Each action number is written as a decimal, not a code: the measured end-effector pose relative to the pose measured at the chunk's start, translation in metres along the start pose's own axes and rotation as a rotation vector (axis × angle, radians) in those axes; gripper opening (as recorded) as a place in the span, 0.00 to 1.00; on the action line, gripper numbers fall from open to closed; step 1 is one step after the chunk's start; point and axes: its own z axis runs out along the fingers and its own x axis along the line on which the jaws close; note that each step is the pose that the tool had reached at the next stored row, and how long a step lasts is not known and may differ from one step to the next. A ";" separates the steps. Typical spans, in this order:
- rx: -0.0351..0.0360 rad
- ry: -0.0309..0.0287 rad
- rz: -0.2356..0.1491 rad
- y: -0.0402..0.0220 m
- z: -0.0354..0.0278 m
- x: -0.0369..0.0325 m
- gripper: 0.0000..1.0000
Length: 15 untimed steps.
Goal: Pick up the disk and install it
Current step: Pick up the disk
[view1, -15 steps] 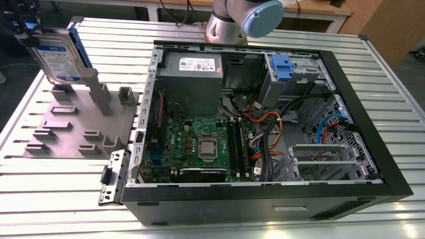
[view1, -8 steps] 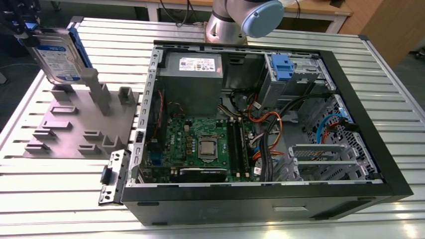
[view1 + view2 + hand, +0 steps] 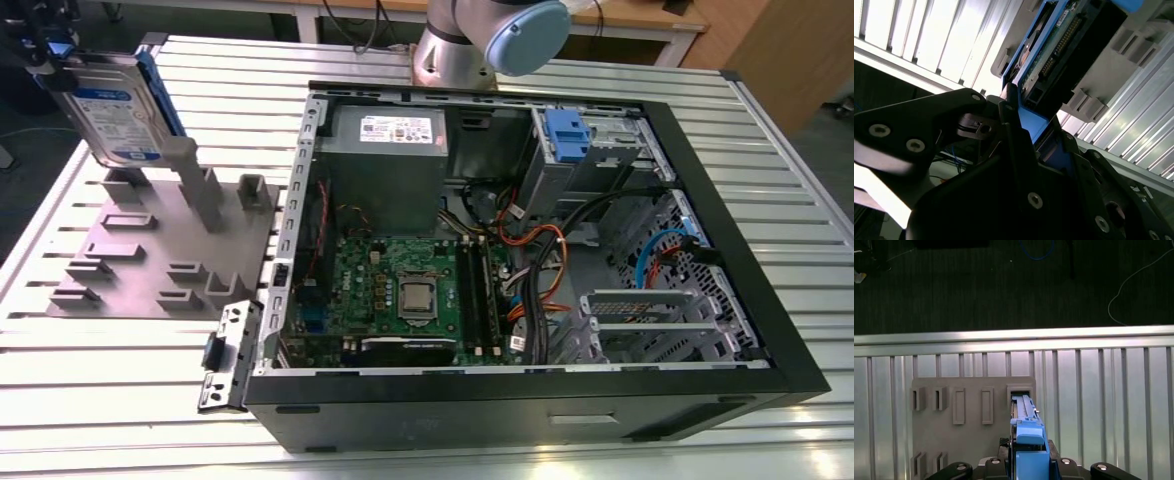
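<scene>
Disk (image 3: 118,110) on edge at the exterior view's far left, in the hand's grip

We see the hand (image 3: 51,55) closed on the disk's blue-bracketed top edge, long axis upright, directly over the far slot of the grey holder (image 3: 134,250) on the counter (image 3: 107,400) — whether it has cleared that slot we cannot tell. The open computer case (image 3: 694,200) lies to the exterior view's right, holding the motherboard (image 3: 400,290), cables and — at its far right — a metal bay with a blue latch (image 3: 567,130).
</scene>
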 end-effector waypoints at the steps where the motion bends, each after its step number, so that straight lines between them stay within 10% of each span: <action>1: 0.0000 0.0000 0.000 0.0000 -0.0002 0.0000 0.36; 15: 0.0000 0.0000 0.000 0.0000 -0.0031 0.0000 0.36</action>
